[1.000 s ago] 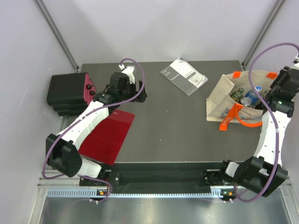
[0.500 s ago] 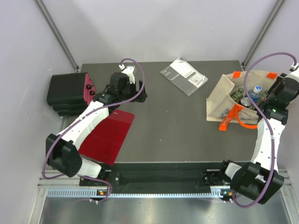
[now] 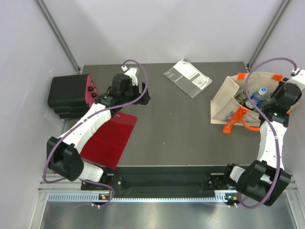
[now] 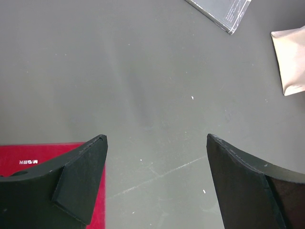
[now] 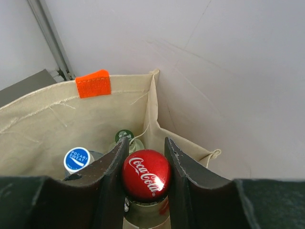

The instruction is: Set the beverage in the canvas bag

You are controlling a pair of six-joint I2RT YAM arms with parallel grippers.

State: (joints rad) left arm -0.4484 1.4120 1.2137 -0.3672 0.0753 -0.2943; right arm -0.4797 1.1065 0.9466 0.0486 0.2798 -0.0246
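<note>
At the far left a black case (image 3: 70, 94) sits on the surface (image 3: 171, 133), with a red sheet (image 3: 112, 138) lying flat near it. Neither bears on the job. The left tool (image 4: 156, 138) hangs over bare surface with its jaws spread wide and nothing between them, well apart from the work. Toward the middle, at the back, lies a flat grey packet (image 3: 187, 77), clear of any likely path. At the right stands the canvas bag (image 3: 226, 102), mouth up, with its orange handles (image 3: 248, 123) flopped toward the near side. Here the step in hand looks like the lowering-in. The right tool (image 5: 145, 147) is clenched on the neck of the beverage (image 5: 146, 174), a red-capped cola bottle, held upright within the bag's mouth near a far corner. Whether its base touches the bottom cannot be seen. The next move probably calls for a straight descent until the bottle stands, then a release. A blue-capped bottle (image 5: 77, 160) and a green-capped bottle (image 5: 125, 137) already crowd the bag just beside it, and the soft wall could fold in or catch a finger.
</note>
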